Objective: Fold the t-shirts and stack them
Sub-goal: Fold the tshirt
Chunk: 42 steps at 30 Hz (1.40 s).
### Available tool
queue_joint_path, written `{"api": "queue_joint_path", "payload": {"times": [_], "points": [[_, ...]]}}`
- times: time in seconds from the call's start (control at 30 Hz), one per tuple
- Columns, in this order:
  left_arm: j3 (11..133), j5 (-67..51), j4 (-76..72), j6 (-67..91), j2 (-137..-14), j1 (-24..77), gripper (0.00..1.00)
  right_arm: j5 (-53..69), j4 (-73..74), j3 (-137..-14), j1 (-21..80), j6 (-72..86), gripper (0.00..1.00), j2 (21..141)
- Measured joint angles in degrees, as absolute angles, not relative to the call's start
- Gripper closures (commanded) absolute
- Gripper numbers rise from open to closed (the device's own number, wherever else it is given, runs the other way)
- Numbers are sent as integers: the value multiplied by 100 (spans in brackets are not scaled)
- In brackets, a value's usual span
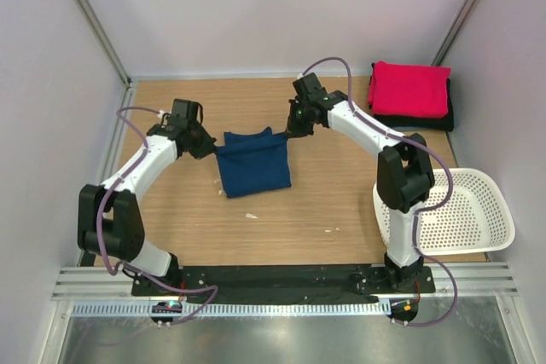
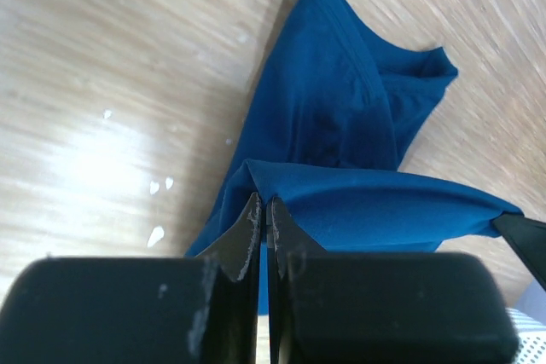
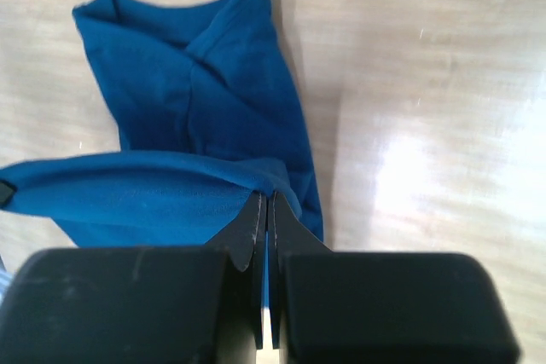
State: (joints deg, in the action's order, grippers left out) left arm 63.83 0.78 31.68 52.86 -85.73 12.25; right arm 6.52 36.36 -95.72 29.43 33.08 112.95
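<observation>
The navy blue t-shirt (image 1: 253, 164) lies partly folded at the middle of the wooden table (image 1: 333, 198), its far edge lifted and stretched between the two arms. The left pincer (image 1: 207, 149) is clamped on the left corner of that edge, and the right pincer (image 1: 290, 132) is clamped on the right corner; both wrist views show cloth pinched between closed fingers. At the far right corner, the pink-red t-shirt (image 1: 409, 89) sits folded on the black t-shirt (image 1: 426, 123). A white basket (image 1: 486, 210) stands at the right.
</observation>
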Motion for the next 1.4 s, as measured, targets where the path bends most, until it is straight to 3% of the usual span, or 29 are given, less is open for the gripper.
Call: {"api": "queue_joint_path", "payload": {"times": [0.33, 0.43, 0.47, 0.53, 0.57, 0.67, 0.9, 1.1, 1.4], "points": [[6831, -115, 2416, 5190, -9616, 947, 100, 797, 3507, -11019, 2641, 3304, 98, 12648], [7043, -117, 2204, 5170, -10042, 895, 88, 860, 3511, -11434, 2565, 3304, 75, 13074], [7113, -115, 2156, 5151, -10189, 884, 82, 869, 3509, -11570, 2547, 3301, 57, 13209], [7282, -97, 2119, 5068, -10508, 854, 72, 893, 3511, -11843, 2499, 3253, 45, 13487], [7358, -86, 2117, 5028, -10639, 836, 55, 921, 3492, -11946, 2473, 3223, 41, 13598], [7688, -75, 2132, 4847, -10991, 770, 41, 987, 3476, -12062, 2418, 3127, 31, 13732], [7977, -185, 2390, 4423, -10488, 703, 24, 1179, 3201, -11673, 2353, 2823, 32, 13249], [7472, -423, 2333, 4416, -9303, 703, 25, 1542, 2329, -10659, 2438, 2556, 39, 12298], [7177, -670, 1940, 4141, -10228, 701, 27, 1684, 2119, -10919, 2512, 1938, 39, 12923]]}}
